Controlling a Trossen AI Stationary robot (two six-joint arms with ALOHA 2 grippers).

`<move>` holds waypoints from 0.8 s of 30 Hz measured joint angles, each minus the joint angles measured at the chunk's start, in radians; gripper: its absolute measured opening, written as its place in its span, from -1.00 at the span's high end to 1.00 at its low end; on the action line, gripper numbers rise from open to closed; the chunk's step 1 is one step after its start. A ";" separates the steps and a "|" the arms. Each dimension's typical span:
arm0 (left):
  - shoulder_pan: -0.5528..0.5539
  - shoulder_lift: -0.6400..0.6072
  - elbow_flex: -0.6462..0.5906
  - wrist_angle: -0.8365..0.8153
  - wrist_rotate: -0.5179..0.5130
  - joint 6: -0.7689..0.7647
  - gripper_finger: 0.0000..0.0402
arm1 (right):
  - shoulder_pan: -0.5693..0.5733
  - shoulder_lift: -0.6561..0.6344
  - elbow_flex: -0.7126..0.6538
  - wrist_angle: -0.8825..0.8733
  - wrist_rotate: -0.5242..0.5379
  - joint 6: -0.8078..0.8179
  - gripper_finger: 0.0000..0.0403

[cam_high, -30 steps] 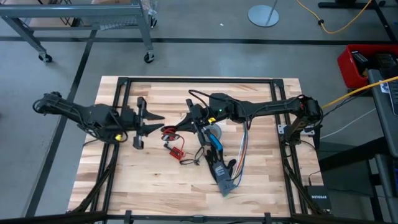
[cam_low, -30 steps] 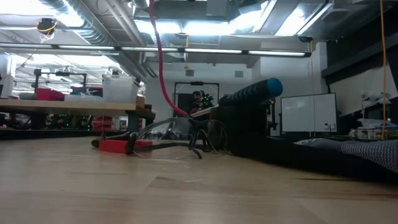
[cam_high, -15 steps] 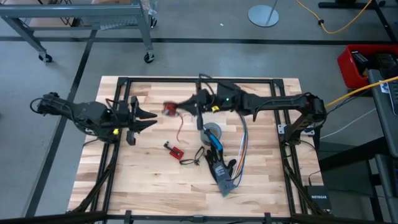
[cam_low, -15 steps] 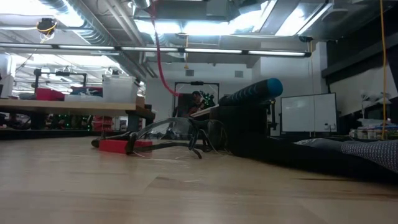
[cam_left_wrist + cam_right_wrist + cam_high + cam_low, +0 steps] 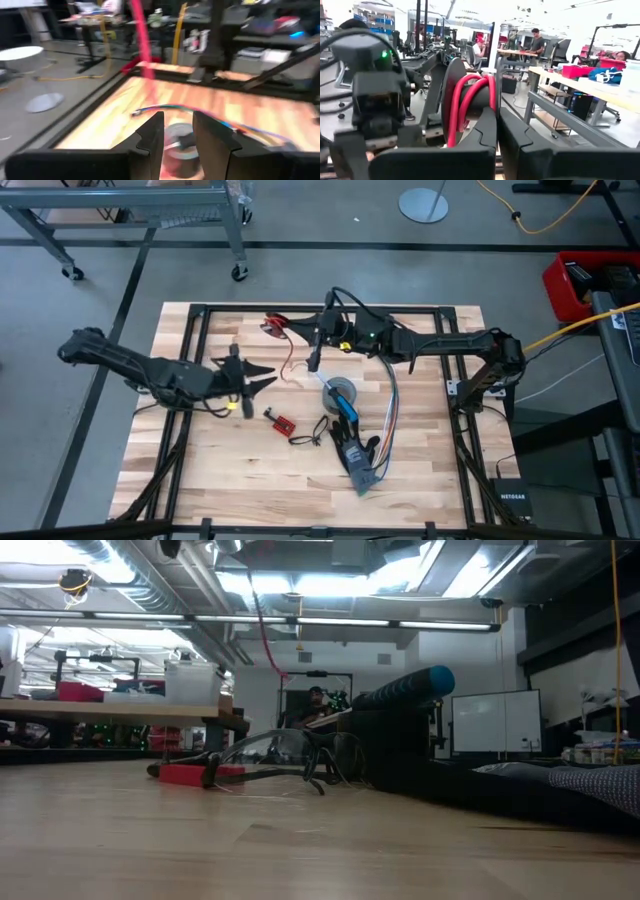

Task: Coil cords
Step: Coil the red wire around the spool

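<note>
Holding: right gripper (image 5: 283, 329) is clamped on the cords (image 5: 271, 326), a red-and-black bundle lifted near the table's (image 5: 200, 470) far edge, with one strand trailing down toward the tape roll (image 5: 341, 392).
Waiting: left gripper (image 5: 262, 376) hovers over the table's left half, jaws narrowly parted, holding nothing.
Risk, slip: the pinch looks slight, so the bundle may drop or uncoil.
Risk, snag: the trailing strand may catch the tape roll or ribbon wires (image 5: 388, 420) if pulled.
Hidden: loop count and the strand's free end are hard to make out; the low view shows neither gripper.
</note>
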 joint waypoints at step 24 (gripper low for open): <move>0.050 0.173 0.000 0.026 -0.073 -0.041 0.87 | 0.000 0.000 0.000 0.010 -0.012 -0.004 0.99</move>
